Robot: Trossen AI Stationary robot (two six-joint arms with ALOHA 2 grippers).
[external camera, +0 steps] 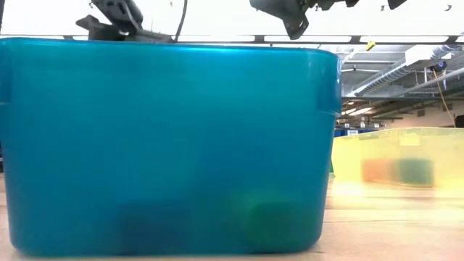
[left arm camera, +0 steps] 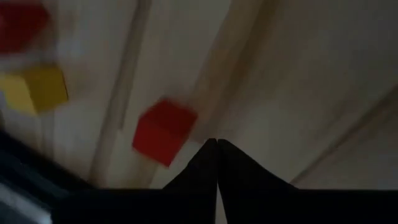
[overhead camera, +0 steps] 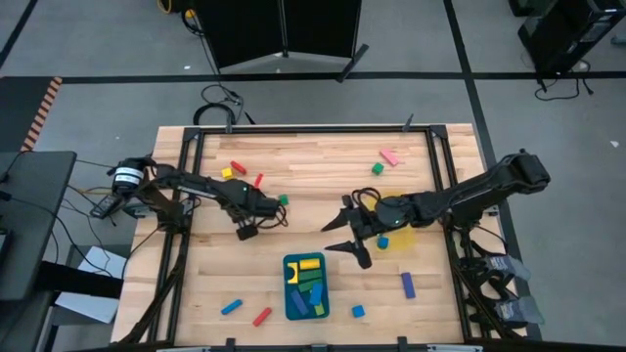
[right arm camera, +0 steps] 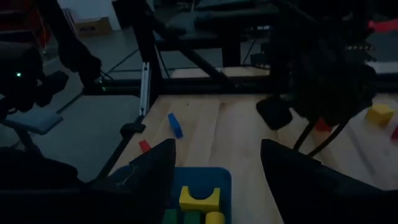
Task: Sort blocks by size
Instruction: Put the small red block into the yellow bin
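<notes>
Blocks lie scattered on the wooden table: a yellow cube [overhead camera: 226, 173], red pieces [overhead camera: 258, 181], a green cube [overhead camera: 284, 199], a pink bar [overhead camera: 390, 156], and blue and red bars [overhead camera: 231, 307] near the front. My left gripper [overhead camera: 266, 203] is shut and empty just above the table; in its wrist view the tips [left arm camera: 215, 144] are beside a red cube [left arm camera: 163, 130]. My right gripper [overhead camera: 348, 238] is open and empty in the air, just beyond the far right corner of the blue tray [overhead camera: 290, 293]. The tray holds several blocks, a yellow arch [right arm camera: 200, 198] among them.
A translucent yellow bin [overhead camera: 399, 233] with a teal cube inside sits under my right arm; it also shows in the low view [external camera: 406, 167]. The blue tray's wall [external camera: 167, 145] fills most of the low view. A purple bar [overhead camera: 408, 285] and a blue cube [overhead camera: 358, 312] lie right of the tray.
</notes>
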